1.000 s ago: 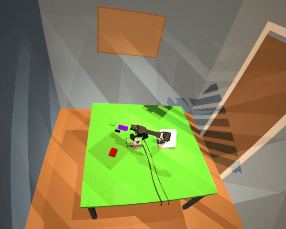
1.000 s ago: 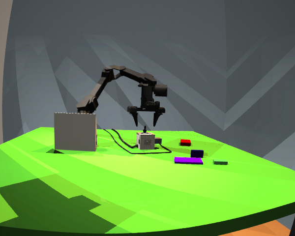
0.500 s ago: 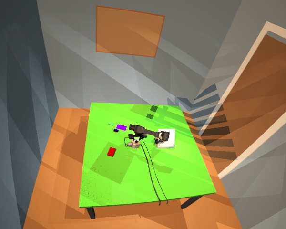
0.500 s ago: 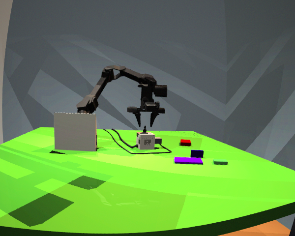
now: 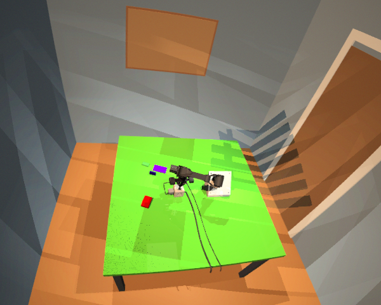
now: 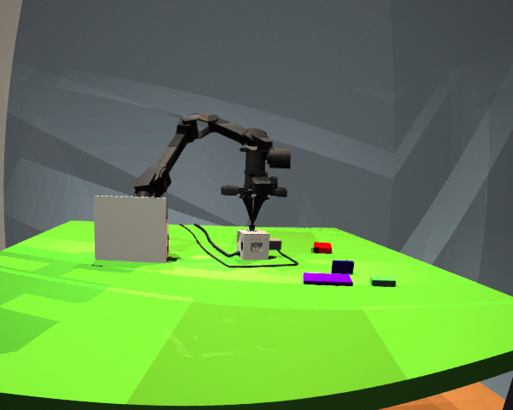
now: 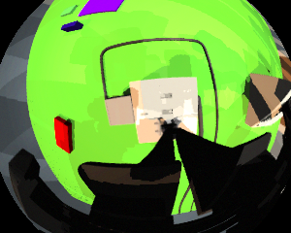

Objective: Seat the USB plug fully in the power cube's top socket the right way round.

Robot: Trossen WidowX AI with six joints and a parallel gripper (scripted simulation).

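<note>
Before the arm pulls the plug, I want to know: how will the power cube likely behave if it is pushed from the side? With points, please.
The power cube (image 5: pixel 178 190) (image 6: pixel 254 245) (image 7: pixel 160 87) looks rigid, with flat faces, so it should probably slide rather than roll. Its squat shape suggests tipping is unlikely. The attached cable (image 5: pixel 168 190) (image 6: pixel 265 266) (image 7: pixel 103 68) might drag a little.

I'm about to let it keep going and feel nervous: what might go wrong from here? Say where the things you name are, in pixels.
The jaws (image 5: pixel 180 186) (image 6: pixel 251 225) are closed right down at the top of the power cube (image 5: pixel 178 190) (image 6: pixel 254 245) (image 7: pixel 160 92), so pulling up might lift or tip it. A cable (image 6: pixel 261 266) (image 7: pixel 104 73) loops beside the cube; dragging the cube could tug that too.
</note>
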